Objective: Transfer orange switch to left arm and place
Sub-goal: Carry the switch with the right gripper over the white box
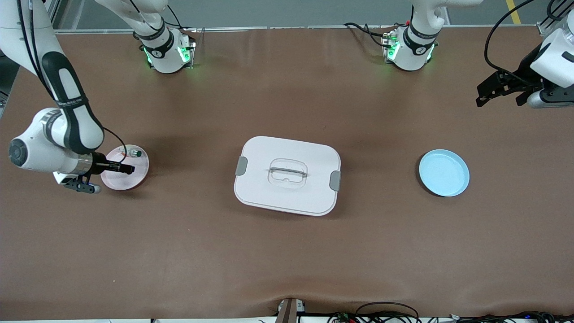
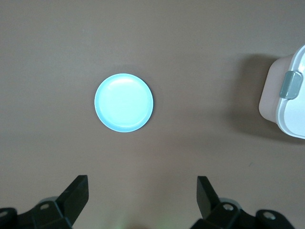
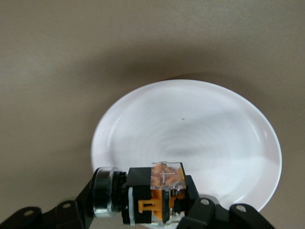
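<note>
Brown table (image 1: 287,260) all over; at its centre a white box (image 1: 287,176) with grey clips and a clear handle; at three o'clock a pale blue plate (image 1: 444,173); at nine o'clock an empty pink plate (image 1: 128,177); black-and-orange switch (image 3: 159,198) in the black right gripper (image 3: 143,214)

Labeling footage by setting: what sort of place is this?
Likely a robotics lab or test cell: two white arms bolted to a brown-covered table, cables along its edges, staged props like a white box and blue plate.

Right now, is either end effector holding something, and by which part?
The right end effector grips the orange switch by its two ends, over the pink plate. The left end effector holds nothing.
</note>
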Controlling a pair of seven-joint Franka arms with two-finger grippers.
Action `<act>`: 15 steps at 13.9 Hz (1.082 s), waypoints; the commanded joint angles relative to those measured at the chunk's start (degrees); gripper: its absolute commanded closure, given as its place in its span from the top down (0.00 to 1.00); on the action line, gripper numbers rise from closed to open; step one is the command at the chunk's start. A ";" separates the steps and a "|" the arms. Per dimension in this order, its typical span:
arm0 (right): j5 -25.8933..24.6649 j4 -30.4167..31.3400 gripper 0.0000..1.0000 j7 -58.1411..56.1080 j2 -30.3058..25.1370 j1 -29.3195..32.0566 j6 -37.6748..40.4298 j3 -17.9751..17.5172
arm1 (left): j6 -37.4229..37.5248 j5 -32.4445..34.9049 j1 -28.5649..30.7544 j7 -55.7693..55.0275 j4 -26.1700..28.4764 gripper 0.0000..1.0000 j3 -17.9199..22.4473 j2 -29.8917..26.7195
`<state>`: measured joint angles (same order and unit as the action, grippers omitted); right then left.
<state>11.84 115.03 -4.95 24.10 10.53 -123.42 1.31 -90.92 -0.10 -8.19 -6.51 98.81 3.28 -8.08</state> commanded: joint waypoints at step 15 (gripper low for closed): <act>15.12 -30.46 0.00 63.99 -0.46 -23.70 20.59 -3.42 | 1.18 0.63 0.28 1.33 -1.43 1.00 -0.03 0.79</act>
<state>24.25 89.65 53.22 21.44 -11.35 -103.97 -2.70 -90.92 -0.10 -8.16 -6.51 98.81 3.32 -8.06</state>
